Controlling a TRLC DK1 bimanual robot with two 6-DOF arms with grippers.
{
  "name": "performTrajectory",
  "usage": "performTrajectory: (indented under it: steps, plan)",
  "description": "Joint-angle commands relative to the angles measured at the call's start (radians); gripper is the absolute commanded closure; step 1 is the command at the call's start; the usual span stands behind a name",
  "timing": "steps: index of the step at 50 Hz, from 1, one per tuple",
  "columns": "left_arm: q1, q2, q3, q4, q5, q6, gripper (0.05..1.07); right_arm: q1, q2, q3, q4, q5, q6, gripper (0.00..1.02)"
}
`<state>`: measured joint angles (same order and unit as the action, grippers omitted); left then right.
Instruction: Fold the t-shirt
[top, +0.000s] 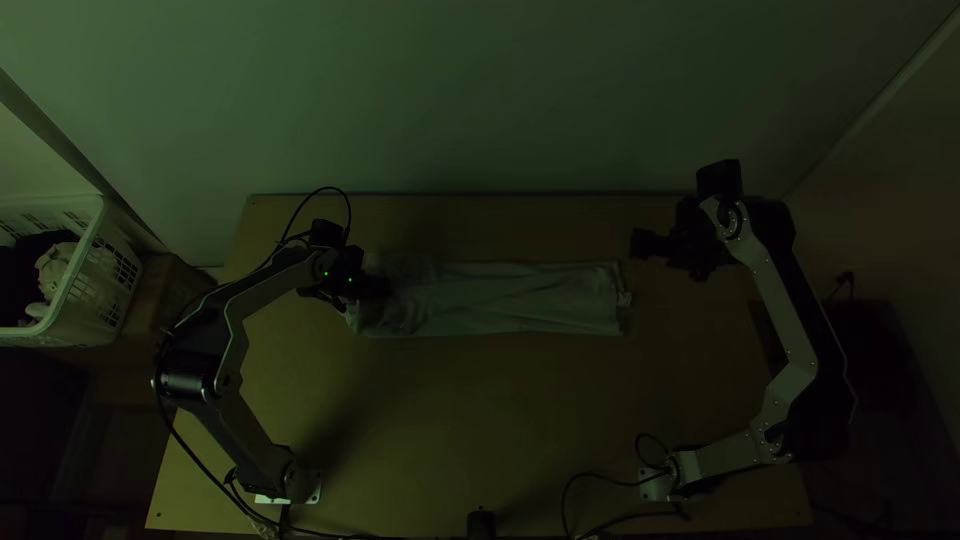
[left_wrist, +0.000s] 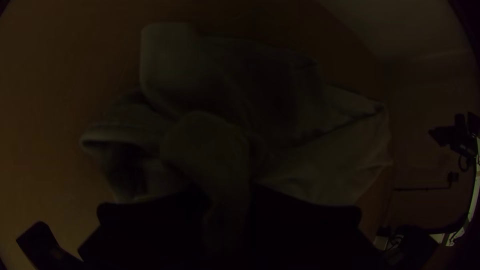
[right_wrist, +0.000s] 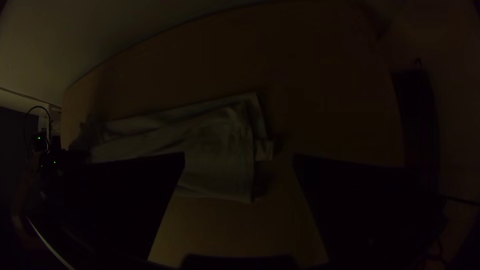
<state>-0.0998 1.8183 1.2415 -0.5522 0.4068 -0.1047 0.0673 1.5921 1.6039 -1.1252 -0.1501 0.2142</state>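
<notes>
One t-shirt (top: 500, 300) lies on the table (top: 450, 400), just left of the centre of the top view, folded into a long, narrow strip that runs from left to right. Its right part is fairly flat, with a few creases along its length and a straight end; a small pale bit of cloth pokes out there. The left end is rumpled and bunched.

Over that left end is the left gripper (top: 375, 288), on the arm whose base stands at the lower left. In the left wrist view a raised tongue of cloth runs between the fingers of the left gripper (left_wrist: 227, 215), which are closed on it, with loose folds around them. It is too dim to tell which part of the shirt this is.

The right gripper (top: 645, 245) is right of centre in the top view, near the strip's right end and a little higher in the frame, pointing left. The right wrist view shows the fingers of the right gripper (right_wrist: 239, 165) wide apart, with nothing between them.

At the left edge of the top view sits a white basket (top: 85, 305) holding pale and dark clothes (top: 55, 265). Black cables (top: 200, 465) trail along the table's lower edge.
</notes>
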Motion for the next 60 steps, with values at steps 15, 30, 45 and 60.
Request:
performTrajectory:
  steps: [15,30,45,60]
  plan:
    - [0.268,-0.057,0.036,-0.193,-0.074,0.135,1.04,-0.05,-0.044,-0.09,0.122,-0.012,-0.067,0.03]
    - [0.497,-0.082,0.104,-0.287,-0.135,0.321,1.04,-0.061,-0.05,-0.131,0.168,-0.043,-0.088,0.03]
    - [0.612,-0.062,0.299,-0.417,-0.212,0.439,1.04,-0.063,-0.067,-0.134,0.174,-0.051,-0.093,0.03]
    - [0.499,-0.083,0.595,-0.701,-0.278,0.45,1.04,-0.078,-0.087,-0.144,0.174,-0.059,-0.093,0.03]
